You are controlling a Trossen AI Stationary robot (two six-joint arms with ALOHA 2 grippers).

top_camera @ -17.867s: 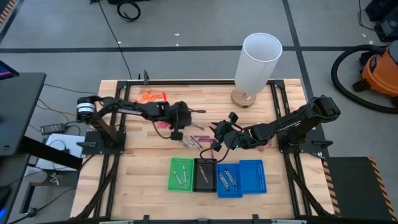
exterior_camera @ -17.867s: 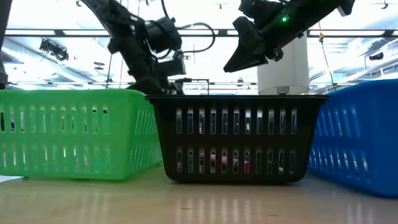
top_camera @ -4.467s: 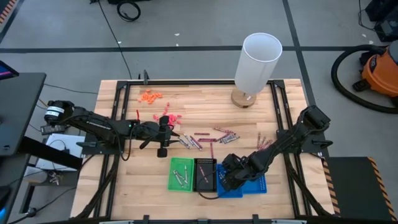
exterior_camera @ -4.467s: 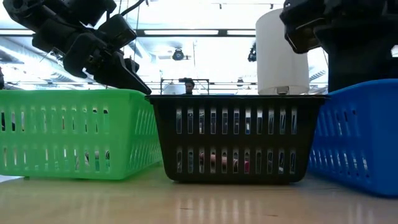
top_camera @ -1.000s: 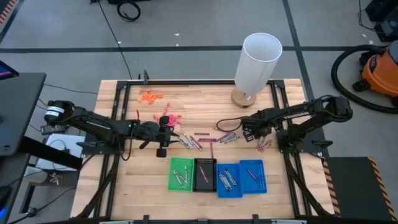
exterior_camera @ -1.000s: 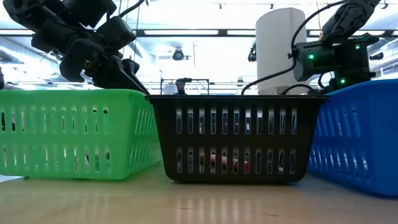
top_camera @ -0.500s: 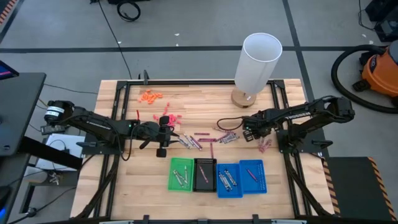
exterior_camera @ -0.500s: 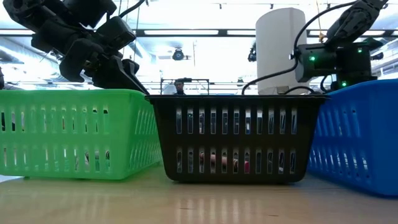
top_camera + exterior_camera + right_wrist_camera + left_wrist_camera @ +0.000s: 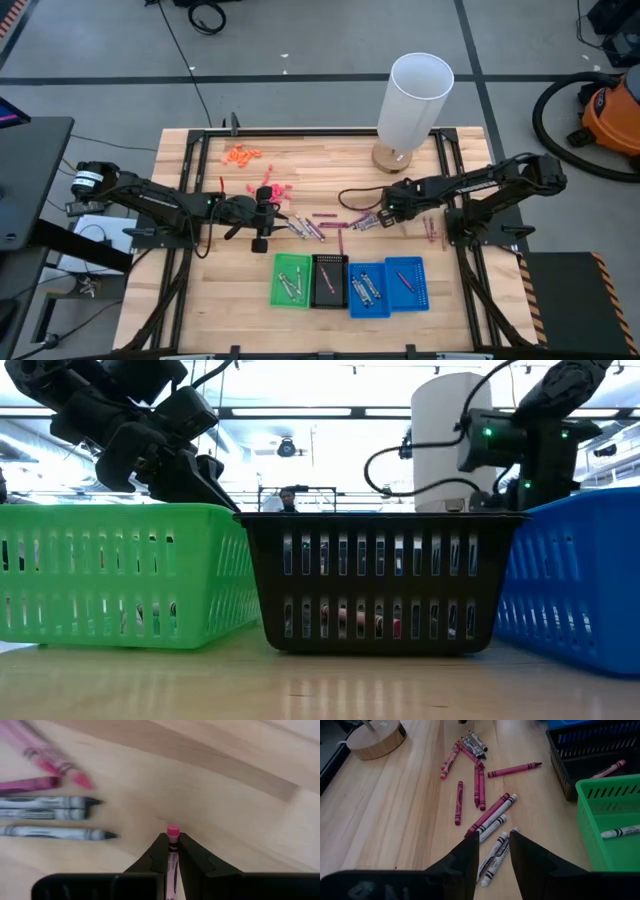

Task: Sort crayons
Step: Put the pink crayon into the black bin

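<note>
Big wooden table [image 9: 320, 170] with four little trays along the near edge: green [image 9: 292, 280], black [image 9: 331, 281] and two blue [image 9: 405, 284]. Crayons [image 9: 310, 226] are short paper-wrapped sticks, grey, maroon and pink, mostly scattered mid-table, a few already in the trays. Right gripper [image 9: 172, 851] is pinched on a pink crayon [image 9: 172, 840] just above the wood. Left gripper [image 9: 494, 851] hangs over some grey ones, fingers a narrow gap apart, holding nothing.
</note>
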